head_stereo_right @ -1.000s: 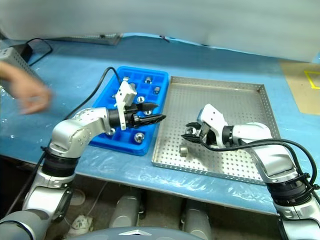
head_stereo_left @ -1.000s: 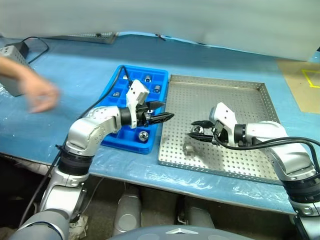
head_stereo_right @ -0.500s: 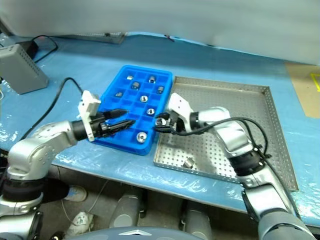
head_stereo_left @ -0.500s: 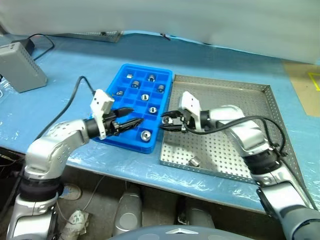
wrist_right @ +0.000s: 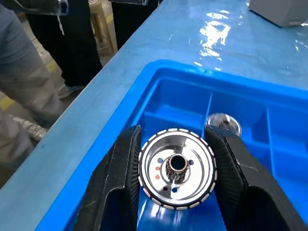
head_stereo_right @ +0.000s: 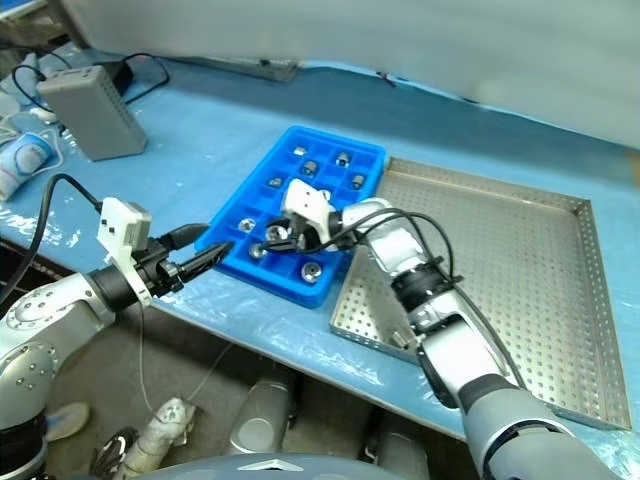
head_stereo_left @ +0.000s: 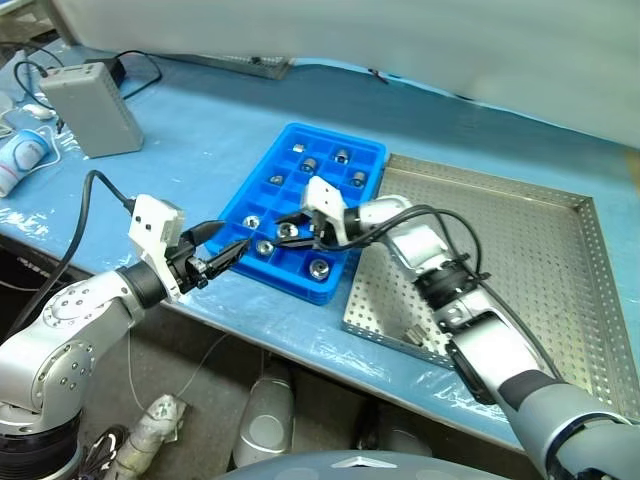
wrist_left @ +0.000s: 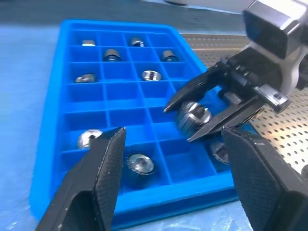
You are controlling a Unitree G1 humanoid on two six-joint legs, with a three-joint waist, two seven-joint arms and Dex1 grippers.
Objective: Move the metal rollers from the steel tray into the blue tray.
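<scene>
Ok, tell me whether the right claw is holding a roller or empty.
Holding one: the right claw is shut on a metal roller above the blue tray.

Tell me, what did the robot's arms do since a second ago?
The right gripper carried a roller from over the steel tray to above the blue tray, still shut on it. The left gripper, open and empty, pulled back off the blue tray toward the table edge. One roller stayed in the steel tray.

One shiny metal roller [wrist_right: 176, 171] clamped between the right gripper's [wrist_right: 176, 166] fingers, over the blue tray [head_stereo_left: 262, 190], other metal rollers [wrist_left: 140, 163] in compartments beneath, steel tray [head_stereo_left: 560, 290] beyond.
</scene>
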